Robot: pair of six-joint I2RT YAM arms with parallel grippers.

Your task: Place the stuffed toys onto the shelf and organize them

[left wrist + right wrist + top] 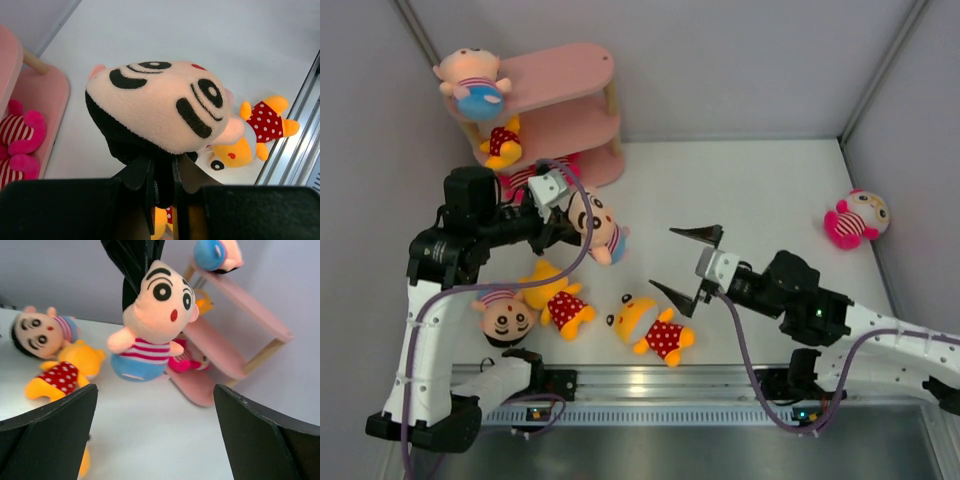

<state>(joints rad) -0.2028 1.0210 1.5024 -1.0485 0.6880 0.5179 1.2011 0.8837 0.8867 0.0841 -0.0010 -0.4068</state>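
Yellow plush lies nearest the arms: the front bear and the left bear are sprawled on the counter close to the metal rail, with the lying boy doll just beside them.

A little beyond, the right tool is held spread wide and empty, apparently moving in to take the doll held by the other arm. The left tool is pinched onto the black hair of the held boy doll, which is hung above the counter. This grip is judged to leave the body free for the right tool to take.

Behind it stands the shelf. The striped doll is seated on the lowest tier, the shelf bear on the middle, and the top boy doll at the left end of the top board, so room is available to their right.

Far right, the pink doll lies well apart, not yet collected.
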